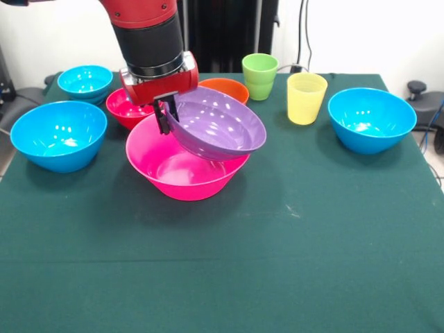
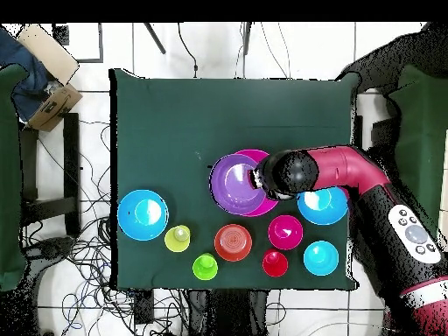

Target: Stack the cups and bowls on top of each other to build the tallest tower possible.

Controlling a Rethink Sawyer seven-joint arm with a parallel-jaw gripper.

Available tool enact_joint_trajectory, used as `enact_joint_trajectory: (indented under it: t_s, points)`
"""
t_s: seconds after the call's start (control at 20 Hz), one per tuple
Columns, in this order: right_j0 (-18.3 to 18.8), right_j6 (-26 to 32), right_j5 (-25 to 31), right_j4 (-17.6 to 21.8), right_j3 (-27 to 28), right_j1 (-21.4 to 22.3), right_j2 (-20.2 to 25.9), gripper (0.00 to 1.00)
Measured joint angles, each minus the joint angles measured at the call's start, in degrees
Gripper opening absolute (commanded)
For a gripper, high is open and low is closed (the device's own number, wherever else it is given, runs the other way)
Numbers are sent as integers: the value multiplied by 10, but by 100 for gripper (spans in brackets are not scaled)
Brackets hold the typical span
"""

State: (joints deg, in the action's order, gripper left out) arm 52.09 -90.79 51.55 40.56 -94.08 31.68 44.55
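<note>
Pinching the purple bowl [image 1: 215, 127] by its rim, tilted over the pink bowl [image 1: 182, 171] on the counter [image 1: 291, 229], the fingers [image 1: 164, 114] risk a lopsided, sliding drop.

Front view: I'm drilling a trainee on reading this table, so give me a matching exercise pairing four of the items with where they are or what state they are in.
Column one:
1. purple bowl
2. pink bowl
3. yellow cup
4. green cup

Column two:
A. upright between the green cup and a blue bowl
B. tilted, its rim gripped by the hand
C. on the cloth, under the tilted bowl
D. at the far side, beside the orange bowl

Pairs: 1-B, 2-C, 3-A, 4-D
</note>
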Motion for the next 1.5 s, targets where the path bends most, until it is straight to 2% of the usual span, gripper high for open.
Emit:
enact_joint_trajectory:
  t_s: [0.15, 0.2, 1.5]
  points:
    - [2, 0, 0, 0, 0, -1, 2, 0]
    - [4, 0, 0, 0, 0, -1, 3, 100]
    - [12, 0, 6, -6, 1, 3, 25, 100]
